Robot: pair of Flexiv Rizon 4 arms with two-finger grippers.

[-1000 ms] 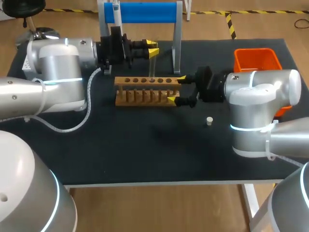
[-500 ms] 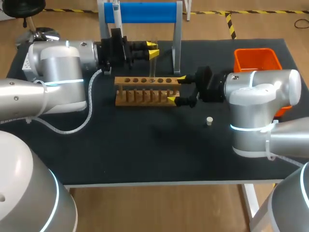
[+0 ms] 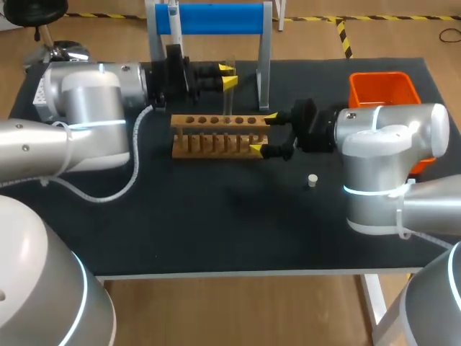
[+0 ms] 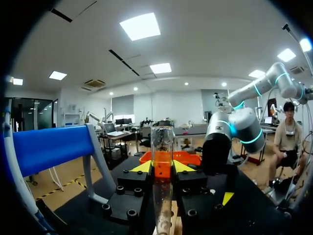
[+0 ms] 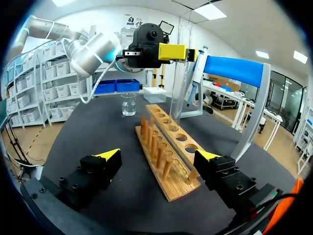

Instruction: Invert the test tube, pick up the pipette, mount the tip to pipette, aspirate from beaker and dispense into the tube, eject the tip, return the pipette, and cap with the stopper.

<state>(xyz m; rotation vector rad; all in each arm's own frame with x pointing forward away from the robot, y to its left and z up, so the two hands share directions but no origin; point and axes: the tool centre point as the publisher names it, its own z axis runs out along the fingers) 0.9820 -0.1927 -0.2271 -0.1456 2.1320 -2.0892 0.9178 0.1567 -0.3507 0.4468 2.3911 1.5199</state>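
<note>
Now the left hand (image 3: 227,75) is closed tight on a clear glass test tube (image 3: 228,101), held straight up over the wooden rack (image 3: 216,137). The right hand (image 3: 263,132) is wide open around the rack's end, holding nothing. A small white stopper (image 3: 312,180) lies on the worktop (image 3: 216,223) nearby

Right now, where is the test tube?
Head view: the test tube stands upright in the left gripper, over the wooden rack, mid-table toward the back.

Clear test tube (image 3: 228,102); upright over rack (image 3: 178,120)
</note>
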